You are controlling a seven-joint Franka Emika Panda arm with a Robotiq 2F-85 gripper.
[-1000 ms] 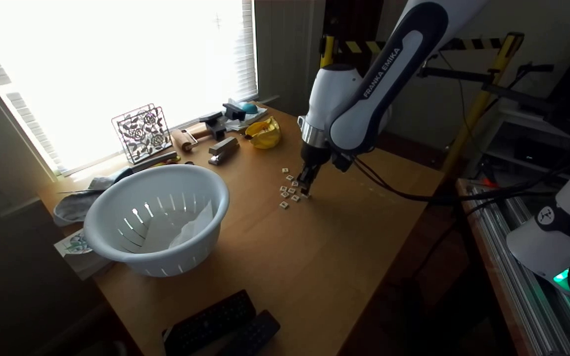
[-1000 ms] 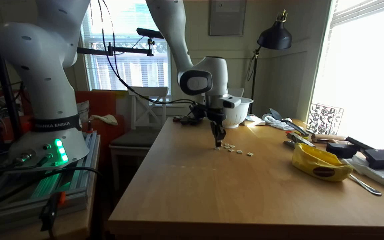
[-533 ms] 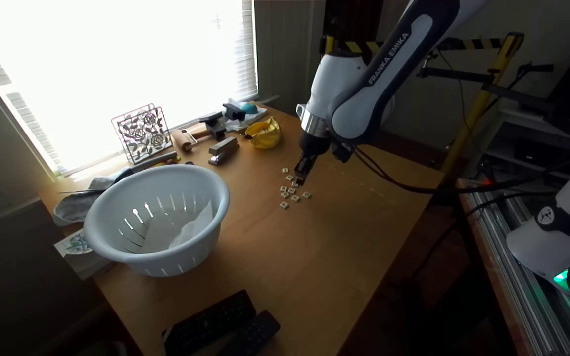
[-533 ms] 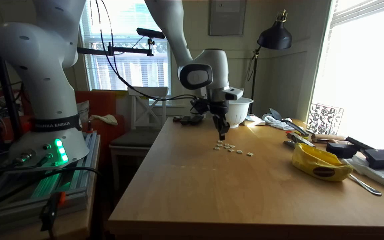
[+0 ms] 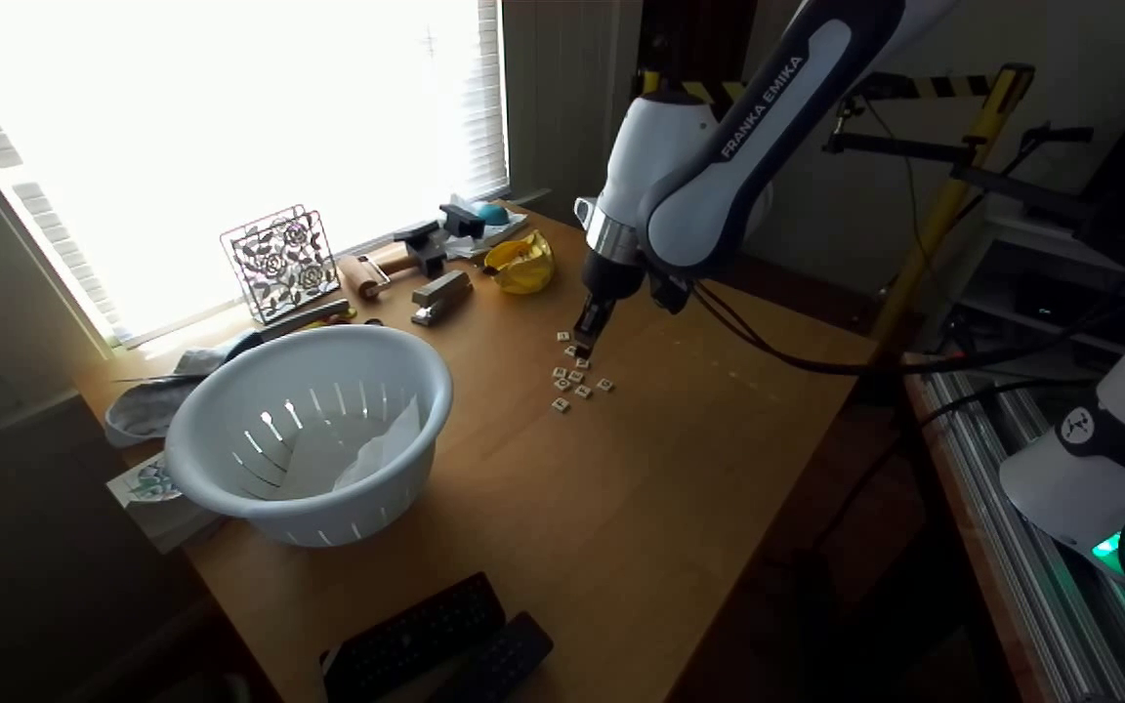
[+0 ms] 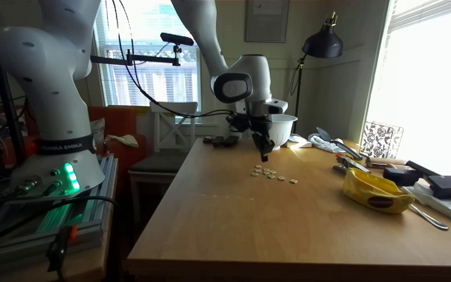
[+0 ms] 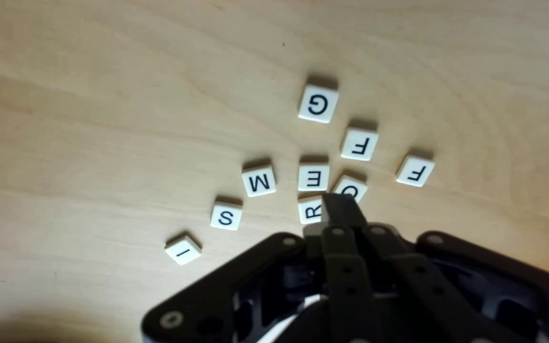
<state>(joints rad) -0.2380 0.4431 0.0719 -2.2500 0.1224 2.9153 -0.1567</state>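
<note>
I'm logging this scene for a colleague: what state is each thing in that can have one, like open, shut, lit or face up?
Gripper: shut, nothing seen in its grasp
Letter tiles: face up, scattered
White colander: upright
Yellow pouch: open on top
Stapler: open or closed, unclear
Base light: lit green
Black lamp: no glow visible

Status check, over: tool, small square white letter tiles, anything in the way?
Black tool shut, nothing visible in grip, raised off tan wooden table. Nine small square white letter tiles scattered there, letters up. Wrist view: tool partly hides R tile.
</note>
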